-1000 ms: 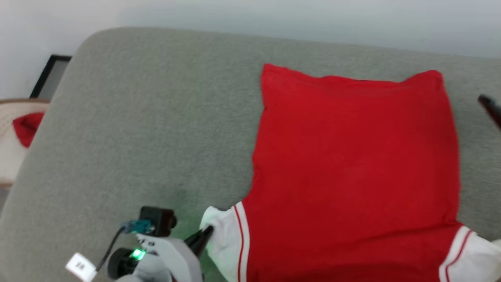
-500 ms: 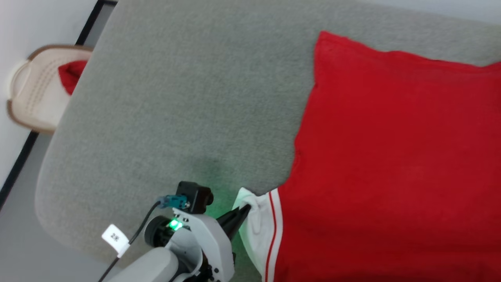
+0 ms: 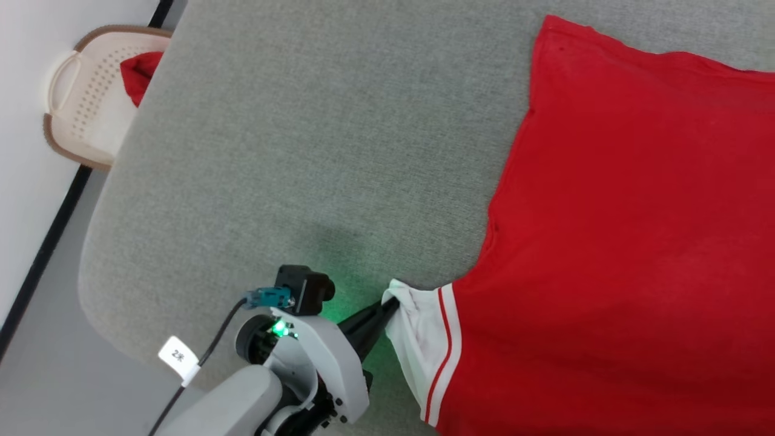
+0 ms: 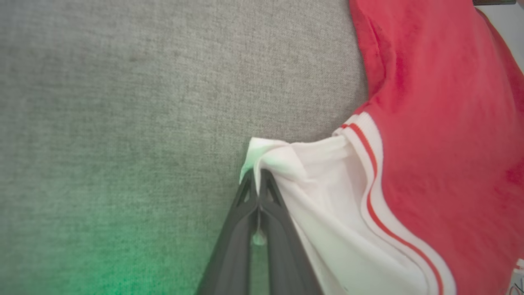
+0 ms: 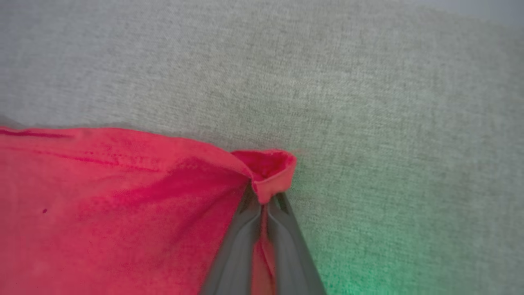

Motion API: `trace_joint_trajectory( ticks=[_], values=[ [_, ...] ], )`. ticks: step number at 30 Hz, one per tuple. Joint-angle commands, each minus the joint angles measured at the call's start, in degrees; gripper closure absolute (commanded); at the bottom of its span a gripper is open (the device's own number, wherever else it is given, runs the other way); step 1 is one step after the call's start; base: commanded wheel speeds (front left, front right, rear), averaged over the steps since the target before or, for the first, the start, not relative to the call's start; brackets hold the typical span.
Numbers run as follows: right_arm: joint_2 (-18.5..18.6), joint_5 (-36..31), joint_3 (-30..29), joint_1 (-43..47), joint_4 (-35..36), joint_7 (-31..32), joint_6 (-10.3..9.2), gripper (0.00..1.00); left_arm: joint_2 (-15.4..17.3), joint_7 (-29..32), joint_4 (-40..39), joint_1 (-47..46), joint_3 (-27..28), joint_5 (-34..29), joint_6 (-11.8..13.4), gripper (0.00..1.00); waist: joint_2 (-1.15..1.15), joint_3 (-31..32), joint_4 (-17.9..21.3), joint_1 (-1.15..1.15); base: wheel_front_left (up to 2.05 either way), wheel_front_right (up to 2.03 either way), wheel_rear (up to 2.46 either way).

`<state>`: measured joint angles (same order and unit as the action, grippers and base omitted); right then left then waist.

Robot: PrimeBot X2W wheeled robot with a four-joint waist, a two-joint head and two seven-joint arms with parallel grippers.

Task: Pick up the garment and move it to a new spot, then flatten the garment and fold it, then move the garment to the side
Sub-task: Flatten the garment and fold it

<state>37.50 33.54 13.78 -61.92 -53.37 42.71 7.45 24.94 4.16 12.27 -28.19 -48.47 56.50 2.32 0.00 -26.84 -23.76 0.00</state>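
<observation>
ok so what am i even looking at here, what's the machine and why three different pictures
One two-armed robot, three cameras. The head view looks down from above; each wrist view looks along that arm's two dark fingers. The garment, a red shirt with white sleeves, lies spread on a grey padded surface. The left gripper is shut on the edge of a white sleeve; the right gripper is shut on a red corner of the same shirt. Beside the surface stands a pale basket holding a small red cloth.
</observation>
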Motion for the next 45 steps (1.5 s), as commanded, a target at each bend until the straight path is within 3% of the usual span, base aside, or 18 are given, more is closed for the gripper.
trace_joint_trajectory(
  ticks=[1, 10, 23, 34, 45],
  values=[
    [-2.8, 0.0, 2.6, 5.4, -3.9, 3.0, 0.06, 1.0, 1.1, 0.4, 2.6, 1.0, -0.1, 0.2, 0.8, 1.0, 0.0, 0.9, 1.4, 0.0, 0.0, 0.0, 0.0],
    [-3.0, 3.8, 8.2, 6.4, 2.1, 5.7, 0.06, 1.0, 3.5, -0.6, 2.7, 2.4, 1.5, 0.9, 1.8, 1.0, 0.0, 4.3, 6.8, 0.0, 0.0, 0.0, 0.0],
    [1.5, 14.8, 12.3, 15.8, 22.8, 6.8, 0.04, 1.0, 7.9, -1.2, 0.6, 5.7, 3.5, 2.1, 3.8, 1.0, 0.0, 9.7, 15.1, 0.0, 0.0, 0.0, 0.0],
    [4.7, 19.2, 7.0, 33.9, 36.0, 7.0, 0.04, 1.0, 11.3, -0.9, -3.7, 9.9, 4.3, 3.3, 6.4, 1.0, 0.0, 14.5, 19.5, 0.0, 0.0, 0.0, 0.0],
    [1.1, 15.9, -3.3, 50.7, 42.3, 7.2, 0.04, 1.0, 12.8, -0.4, -6.1, 12.1, 4.4, 4.0, 7.7, 1.0, 0.0, 16.5, 21.3, 0.0, 0.0, 0.0, 0.0]
  ],
)
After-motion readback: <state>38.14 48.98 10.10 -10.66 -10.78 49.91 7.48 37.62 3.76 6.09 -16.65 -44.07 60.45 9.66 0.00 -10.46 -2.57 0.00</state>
